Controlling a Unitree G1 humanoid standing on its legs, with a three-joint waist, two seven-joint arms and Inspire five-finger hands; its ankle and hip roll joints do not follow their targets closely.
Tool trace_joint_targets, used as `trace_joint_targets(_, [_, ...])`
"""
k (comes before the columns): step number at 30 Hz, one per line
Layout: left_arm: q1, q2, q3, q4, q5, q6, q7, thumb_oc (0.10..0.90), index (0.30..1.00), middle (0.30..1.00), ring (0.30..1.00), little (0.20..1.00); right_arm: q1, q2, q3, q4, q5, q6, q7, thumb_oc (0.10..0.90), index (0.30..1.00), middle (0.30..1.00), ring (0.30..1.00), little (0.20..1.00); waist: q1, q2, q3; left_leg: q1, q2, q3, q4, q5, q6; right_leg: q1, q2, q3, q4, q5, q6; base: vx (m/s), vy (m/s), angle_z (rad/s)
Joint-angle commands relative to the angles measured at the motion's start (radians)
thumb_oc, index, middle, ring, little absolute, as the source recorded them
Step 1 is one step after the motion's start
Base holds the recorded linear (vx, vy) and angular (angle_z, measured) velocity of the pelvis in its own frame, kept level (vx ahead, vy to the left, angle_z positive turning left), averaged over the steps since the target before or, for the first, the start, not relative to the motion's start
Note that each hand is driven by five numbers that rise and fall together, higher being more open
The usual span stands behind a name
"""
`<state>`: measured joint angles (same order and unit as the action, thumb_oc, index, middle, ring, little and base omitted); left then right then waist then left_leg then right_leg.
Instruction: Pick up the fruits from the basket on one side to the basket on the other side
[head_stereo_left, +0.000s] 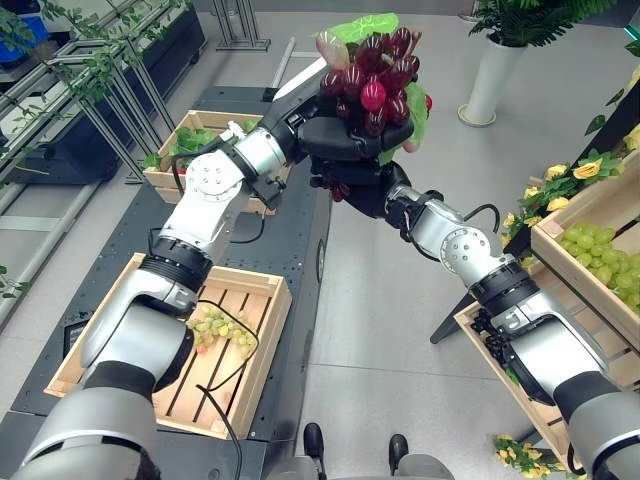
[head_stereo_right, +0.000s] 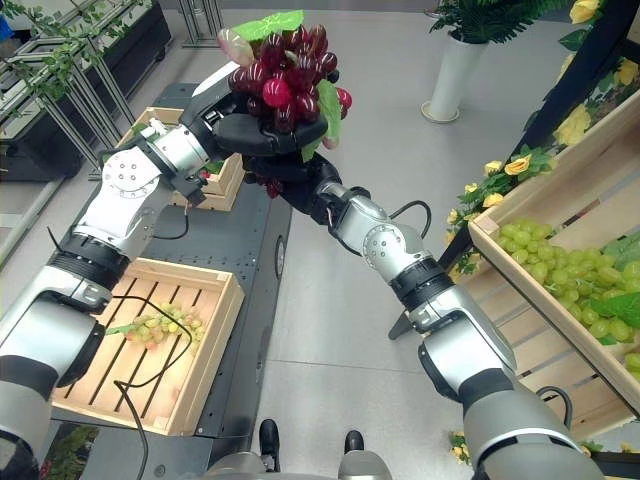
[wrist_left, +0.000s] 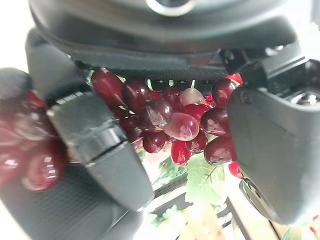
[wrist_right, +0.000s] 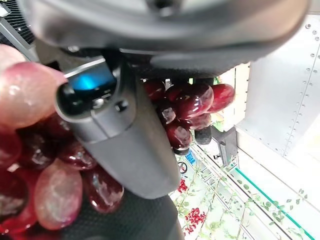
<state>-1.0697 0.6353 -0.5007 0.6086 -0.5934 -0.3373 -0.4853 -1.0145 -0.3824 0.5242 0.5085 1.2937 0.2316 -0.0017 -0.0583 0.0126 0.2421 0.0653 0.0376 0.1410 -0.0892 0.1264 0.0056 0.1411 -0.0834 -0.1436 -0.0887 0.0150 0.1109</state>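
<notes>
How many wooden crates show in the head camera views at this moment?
4: a near crate on the robot's left holding green grapes, a farther left crate behind the left arm, and two stacked on the right. More may lie hidden.

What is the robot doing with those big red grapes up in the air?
The robot is holding a bunch of red grapes up high with both hands together. Its left hand cups the bunch from underneath, and its right hand sits just below, with fingers curled against the grapes too. On its left, a wooden crate holds one bunch of green grapes. On its right, another crate is full of green grapes. The red bunch is in mid-air between the two sides.
</notes>
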Motion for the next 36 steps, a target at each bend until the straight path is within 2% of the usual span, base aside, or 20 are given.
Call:
trace_joint_targets(1, [0.137, 0.124, 0.003, 0.121, 0.002, -0.031, 0.009, 0.8, 0.9, 0.9, 0.9, 0.9, -0.018, -0.047, -0.2, 0.012, 0.013, -0.26, 0.029, 0.4, 0.3, 0.3, 0.3, 0.3, 0.061, 0.005, -0.252, 0.053, -0.033, -0.067, 0.002, -0.177, -0.034, -0.011, 0.03, -0.047, 0.001, -0.037, -0.044, 0.0, 0.0, 0.0])
trace_joint_targets(8, [0.185, 0.189, 0.005, 0.023, 0.055, -0.049, 0.018, 0.8, 0.9, 0.9, 0.9, 0.9, 0.016, -0.074, -0.205, -0.006, -0.005, -0.245, 0.012, 0.4, 0.3, 0.3, 0.3, 0.3, 0.075, 0.008, -0.242, 0.051, -0.034, -0.075, 0.002, -0.176, -0.032, -0.01, 0.029, -0.053, 0.001, -0.038, -0.047, 0.0, 0.002, 0.0])
trace_joint_targets(10, [0.2, 0.206, 0.01, 0.013, 0.079, -0.071, 0.037, 0.8, 0.9, 0.9, 0.9, 0.9, 0.03, -0.082, -0.212, 0.0, -0.008, -0.241, 0.016, 0.4, 0.3, 0.3, 0.3, 0.3, 0.078, 0.008, -0.241, 0.05, -0.034, -0.077, 0.002, -0.178, -0.031, -0.01, 0.028, -0.056, 0.001, -0.04, -0.046, 0.01, 0.003, 0.02])
trace_joint_targets(17, [0.268, 0.252, 0.033, -0.028, 0.122, -0.09, 0.017, 0.8, 0.9, 0.9, 0.9, 0.9, 0.082, -0.108, -0.23, 0.009, -0.02, -0.237, 0.01, 0.4, 0.3, 0.3, 0.3, 0.3, 0.086, 0.005, -0.234, 0.051, -0.034, -0.076, 0.002, -0.175, -0.032, -0.008, 0.028, -0.06, 0.001, -0.038, -0.047, 0.02, -0.003, 0.02])
trace_joint_targets(24, [0.274, 0.299, 0.003, -0.115, 0.13, -0.081, -0.008, 0.8, 0.9, 0.9, 0.9, 0.9, 0.105, -0.127, -0.235, 0.026, -0.009, -0.237, 0.014, 0.4, 0.3, 0.3, 0.3, 0.3, 0.091, 0.007, -0.227, 0.052, -0.033, -0.074, 0.002, -0.172, -0.032, -0.006, 0.026, -0.065, 0.001, -0.035, -0.046, 0.0, 0.0, 0.0])
trace_joint_targets(29, [0.27, 0.304, -0.007, -0.185, 0.122, -0.069, -0.044, 0.8, 0.9, 0.9, 0.9, 0.9, 0.12, -0.126, -0.237, 0.028, -0.016, -0.247, 0.015, 0.4, 0.3, 0.3, 0.3, 0.3, 0.094, 0.009, -0.223, 0.055, -0.033, -0.079, 0.002, -0.174, -0.031, -0.001, 0.026, -0.067, 0.001, -0.036, -0.047, 0.0, 0.0, 0.0])
trace_joint_targets(36, [0.278, 0.321, -0.004, -0.238, 0.126, -0.038, -0.036, 0.8, 0.9, 0.9, 0.9, 0.9, 0.13, -0.139, -0.251, 0.035, -0.023, -0.256, 0.017, 0.4, 0.3, 0.3, 0.3, 0.3, 0.1, 0.011, -0.221, 0.059, -0.035, -0.083, 0.002, -0.176, -0.031, 0.006, 0.026, -0.068, 0.001, -0.038, -0.047, 0.0, -0.002, 0.01])
